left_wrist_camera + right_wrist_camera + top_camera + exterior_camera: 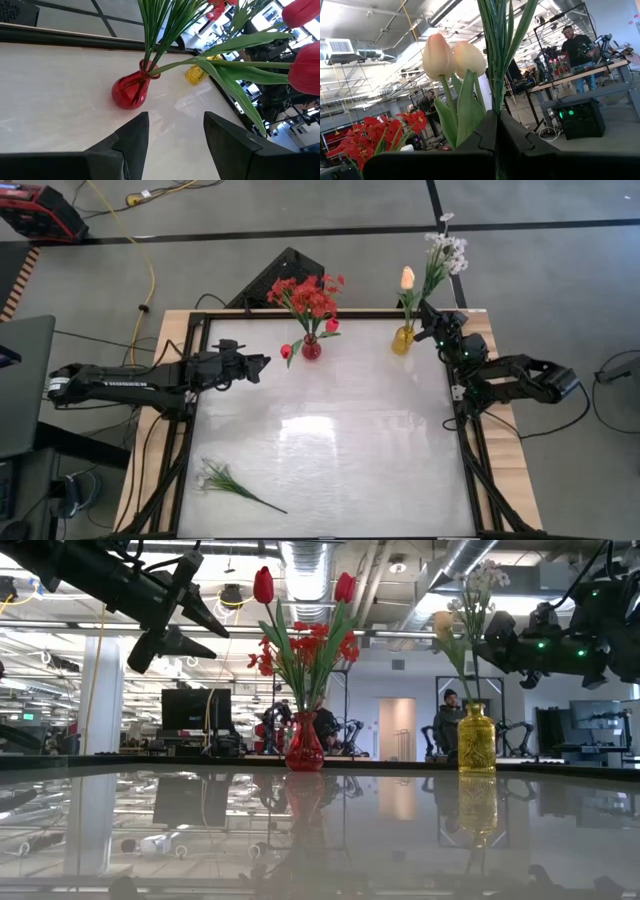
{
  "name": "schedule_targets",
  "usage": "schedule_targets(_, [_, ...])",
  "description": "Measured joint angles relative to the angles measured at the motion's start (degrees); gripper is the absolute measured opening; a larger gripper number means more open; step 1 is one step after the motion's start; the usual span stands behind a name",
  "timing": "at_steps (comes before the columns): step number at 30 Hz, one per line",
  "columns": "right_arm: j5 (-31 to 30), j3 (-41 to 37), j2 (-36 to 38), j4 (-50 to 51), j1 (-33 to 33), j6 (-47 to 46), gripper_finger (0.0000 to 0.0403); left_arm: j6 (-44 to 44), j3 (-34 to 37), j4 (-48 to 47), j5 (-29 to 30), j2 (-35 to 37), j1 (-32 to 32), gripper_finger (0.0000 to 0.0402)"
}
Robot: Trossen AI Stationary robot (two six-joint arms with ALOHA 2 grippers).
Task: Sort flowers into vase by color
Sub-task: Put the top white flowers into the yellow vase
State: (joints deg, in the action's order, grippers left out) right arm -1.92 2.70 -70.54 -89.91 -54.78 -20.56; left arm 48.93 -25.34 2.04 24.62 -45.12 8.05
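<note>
The red flowers (308,295), tulips and blossom clusters on thin green stems, stand in a small red vase (311,348) near the far edge of my worktop (330,450). One red tulip (286,352) droops low just beside that vase. To its right a yellow vase (403,340) holds cream-peach tulips (407,277) and a spray of small white blossoms (447,250). Another white spray (228,481) lies flat near the worktop's near left corner, well apart from both vases.

My right fingers (432,323) are almost closed, pinched on the green stems of the white spray, just beside and above the yellow vase at the far right edge. In the right wrist view those stems (501,50) rise straight from between my fingertips, with the peach tulips close alongside.

My left fingers (262,363) stand partly open and hold nothing, hovering above the worktop left of the red vase.

The broad middle of the worktop is open.
</note>
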Motion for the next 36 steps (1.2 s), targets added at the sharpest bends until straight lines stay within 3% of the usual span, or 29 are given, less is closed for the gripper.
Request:
schedule_targets(20, [0.3,0.0,0.0,1.3,3.8,4.4,0.004,0.8,0.0,0.0,-0.3,0.0,0.0,0.0178])
schedule_targets(27, [-0.9,0.0,0.0,1.5,3.7,7.5,0.0055,1.3,0.0,0.0,-3.8,0.0,0.0,0.0178])
schedule_targets(36, [-1.1,0.0,0.0,2.9,3.7,7.6,0.0082,-0.1,0.0,0.0,-3.9,0.0,0.0,0.0178])
